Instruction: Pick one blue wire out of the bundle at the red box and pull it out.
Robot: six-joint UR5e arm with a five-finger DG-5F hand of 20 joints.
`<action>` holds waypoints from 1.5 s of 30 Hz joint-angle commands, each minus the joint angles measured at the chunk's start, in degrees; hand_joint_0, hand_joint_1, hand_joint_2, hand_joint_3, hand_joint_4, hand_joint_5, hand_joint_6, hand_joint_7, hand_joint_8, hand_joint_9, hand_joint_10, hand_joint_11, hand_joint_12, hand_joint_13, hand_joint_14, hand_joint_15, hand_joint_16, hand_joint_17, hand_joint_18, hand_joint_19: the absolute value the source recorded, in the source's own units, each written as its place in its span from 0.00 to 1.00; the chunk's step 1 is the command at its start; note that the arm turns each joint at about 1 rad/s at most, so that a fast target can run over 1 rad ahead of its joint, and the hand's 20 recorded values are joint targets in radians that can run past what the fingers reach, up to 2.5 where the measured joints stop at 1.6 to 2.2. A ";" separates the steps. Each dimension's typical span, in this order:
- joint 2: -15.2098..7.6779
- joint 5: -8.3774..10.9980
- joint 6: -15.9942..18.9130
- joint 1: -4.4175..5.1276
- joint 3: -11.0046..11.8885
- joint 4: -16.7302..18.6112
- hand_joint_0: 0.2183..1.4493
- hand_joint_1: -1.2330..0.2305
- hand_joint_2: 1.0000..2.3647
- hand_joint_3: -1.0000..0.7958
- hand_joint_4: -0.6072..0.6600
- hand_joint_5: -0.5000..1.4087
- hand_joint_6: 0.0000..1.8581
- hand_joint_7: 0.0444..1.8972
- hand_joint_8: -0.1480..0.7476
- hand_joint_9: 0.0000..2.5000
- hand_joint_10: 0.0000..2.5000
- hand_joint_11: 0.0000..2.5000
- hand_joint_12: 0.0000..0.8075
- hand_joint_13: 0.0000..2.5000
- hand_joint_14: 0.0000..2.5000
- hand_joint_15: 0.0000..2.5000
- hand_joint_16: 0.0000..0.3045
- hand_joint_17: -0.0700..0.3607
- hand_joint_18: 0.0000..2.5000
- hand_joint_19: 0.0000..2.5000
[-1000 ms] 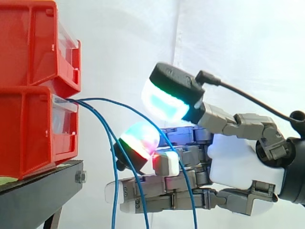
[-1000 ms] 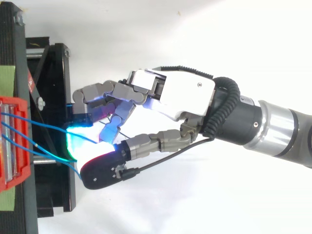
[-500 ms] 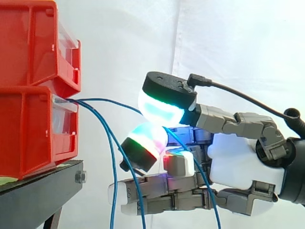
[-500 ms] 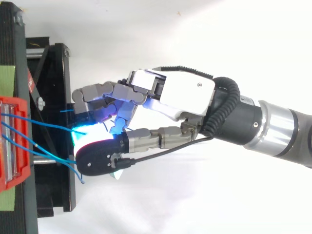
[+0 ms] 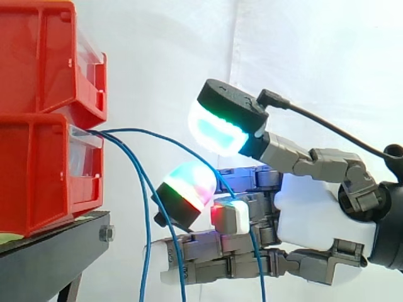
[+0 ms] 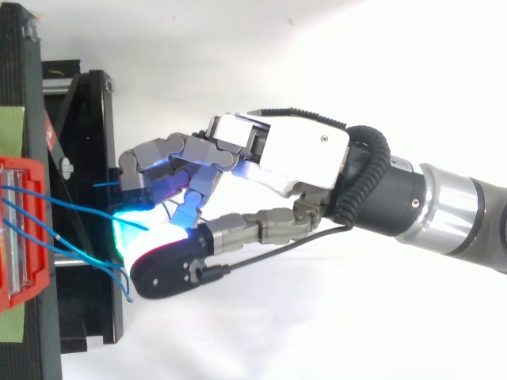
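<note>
Three thin blue wires leave the front of the lower red bin. Two of them hang down beside the stand. The third blue wire arcs right and passes through the gap between the thumb's cyan-green pad and a curled finger's red-green pad, then drops across the lower fingers. The hand sits right of the bin, thumb lifted off the finger pad, lower fingers stretched toward the bin. I see no pinch on the wire.
A second red bin is stacked on the lower one. Both rest on a black stand. A white curtain hangs behind, and the arm comes in from the right.
Half a second ago the thumb pad was lowered close onto the finger pad and the arcing wire swung right. Now the thumb has lifted again and the wire has dropped back left.
</note>
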 commanded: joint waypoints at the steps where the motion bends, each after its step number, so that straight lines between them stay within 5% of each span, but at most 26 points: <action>1: 0.00 0.01 -0.10 0.03 0.00 0.00 0.30 0.56 0.01 0.38 0.63 0.28 0.27 0.82 0.34 0.56 0.01 0.25 0.40 0.27 0.01 0.13 0.15 0.40 0.18 0.15; 10: 0.00 0.01 -0.10 0.03 0.00 0.00 0.30 0.38 0.00 0.49 0.64 0.28 0.30 0.80 0.42 0.57 0.01 0.26 0.48 0.28 0.00 0.13 0.19 0.46 0.22 0.12; 17: 0.00 0.10 -0.19 0.12 0.00 0.00 0.29 0.33 0.01 0.45 0.60 0.27 0.33 0.75 0.43 0.53 0.01 0.28 0.47 0.26 0.00 0.13 0.18 0.45 0.19 0.12; 21: 0.00 0.10 -0.19 0.12 0.00 0.00 0.27 0.28 0.01 0.34 0.58 0.24 0.38 0.68 0.40 0.50 0.01 0.31 0.41 0.23 0.01 0.14 0.15 0.40 0.16 0.14; 29: 0.00 0.19 -0.28 -0.23 0.00 -0.09 0.28 0.60 0.00 0.31 0.60 0.26 0.31 0.75 0.35 0.53 0.01 0.27 0.40 0.24 0.01 0.13 0.15 0.40 0.15 0.15; 36: 0.00 0.36 -1.51 -0.32 -0.09 -1.06 0.30 0.50 0.01 0.40 0.63 0.27 0.29 0.81 0.38 0.55 0.01 0.27 0.42 0.25 0.01 0.13 0.16 0.41 0.17 0.14; 39: 0.00 0.36 -1.86 -0.32 -0.09 -1.41 0.30 0.40 0.01 0.41 0.64 0.27 0.31 0.77 0.41 0.56 0.01 0.27 0.45 0.26 0.01 0.13 0.17 0.43 0.19 0.13; 45: 0.00 0.54 -1.86 -0.41 0.00 -1.49 0.30 0.37 0.01 0.41 0.61 0.26 0.34 0.73 0.42 0.55 0.01 0.29 0.45 0.26 0.00 0.13 0.17 0.43 0.19 0.13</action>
